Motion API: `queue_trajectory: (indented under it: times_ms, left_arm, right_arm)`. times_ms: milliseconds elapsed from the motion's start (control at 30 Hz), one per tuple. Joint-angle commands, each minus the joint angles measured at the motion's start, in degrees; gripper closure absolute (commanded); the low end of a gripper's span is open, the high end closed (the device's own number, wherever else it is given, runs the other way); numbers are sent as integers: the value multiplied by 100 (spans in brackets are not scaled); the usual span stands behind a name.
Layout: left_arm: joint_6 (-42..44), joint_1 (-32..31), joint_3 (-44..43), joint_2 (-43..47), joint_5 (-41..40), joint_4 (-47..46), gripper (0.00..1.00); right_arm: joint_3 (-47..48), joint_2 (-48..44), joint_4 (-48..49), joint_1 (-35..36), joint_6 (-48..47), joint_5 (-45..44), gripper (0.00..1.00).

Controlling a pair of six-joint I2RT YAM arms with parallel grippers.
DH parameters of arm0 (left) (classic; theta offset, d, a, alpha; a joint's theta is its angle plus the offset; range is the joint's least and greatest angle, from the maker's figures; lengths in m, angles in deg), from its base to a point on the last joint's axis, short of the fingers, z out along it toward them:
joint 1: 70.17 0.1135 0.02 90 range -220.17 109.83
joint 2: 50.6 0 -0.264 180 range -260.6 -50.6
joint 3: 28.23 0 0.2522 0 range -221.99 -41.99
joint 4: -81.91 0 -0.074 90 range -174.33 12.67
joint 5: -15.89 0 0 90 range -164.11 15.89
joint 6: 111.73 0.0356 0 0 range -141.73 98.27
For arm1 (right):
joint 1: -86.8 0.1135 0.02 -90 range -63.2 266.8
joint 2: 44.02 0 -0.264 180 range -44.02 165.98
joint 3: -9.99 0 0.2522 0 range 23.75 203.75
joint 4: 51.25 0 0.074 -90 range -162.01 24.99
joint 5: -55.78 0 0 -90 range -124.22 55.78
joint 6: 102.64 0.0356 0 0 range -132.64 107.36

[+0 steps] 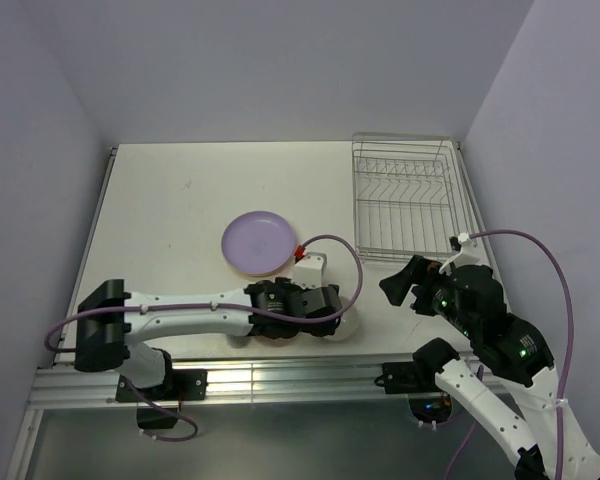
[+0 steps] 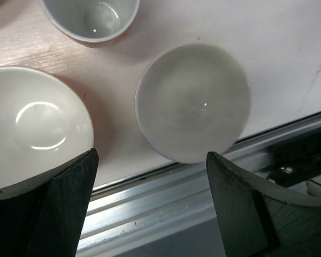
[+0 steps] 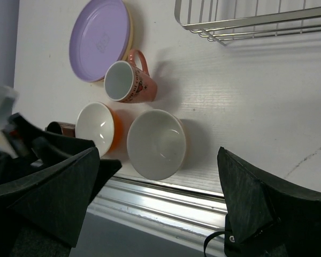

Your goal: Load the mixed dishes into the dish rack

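Left end effector (image 2: 151, 160) over white bowl (image 2: 192, 101)

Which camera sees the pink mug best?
The right wrist view: the pink mug shows whole, handle and print. The left wrist view catches only a white-lined rim, likely its. In the top view I cannot pick it out.

White table (image 1: 180, 200), pale lilac walls (image 1: 280, 70)

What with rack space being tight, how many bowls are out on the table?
2. The white bowl lies by the table's near edge; the orange bowl sits right beside it, both next to the mug. The left arm could hide another.
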Motion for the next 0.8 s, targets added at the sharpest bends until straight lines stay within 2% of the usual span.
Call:
queue_trajectory:
  times_ms: [0,233,367,467,633,733,767]
  left_arm:
    - [509,196,-279,-365,453,-450,12]
    - [703,688,-244,-735,734,-714,14]
    - [765,864,-182,-919,954,-838,21]
    - [862,926,-217,-1147,1139,-961,31]
    - [923,1005,-218,-1525,1358,-1058,38]
    - [950,1057,-165,-1649,1438,-1154,48]
    - [976,1058,-165,-1666,1429,-1172,58]
  right_arm:
    - [260,-42,15,41,-3,-65,2]
    - [296,-77,-29,41,-55,-73,2]
    - [313,-86,-29,41,-64,-109,2]
    - [304,-77,6,41,-38,-100,2]
    - [278,-68,-3,41,-64,-91,2]
    - [304,-77,-29,41,-65,-135,2]
    - [296,-77,-29,41,-73,-126,2]
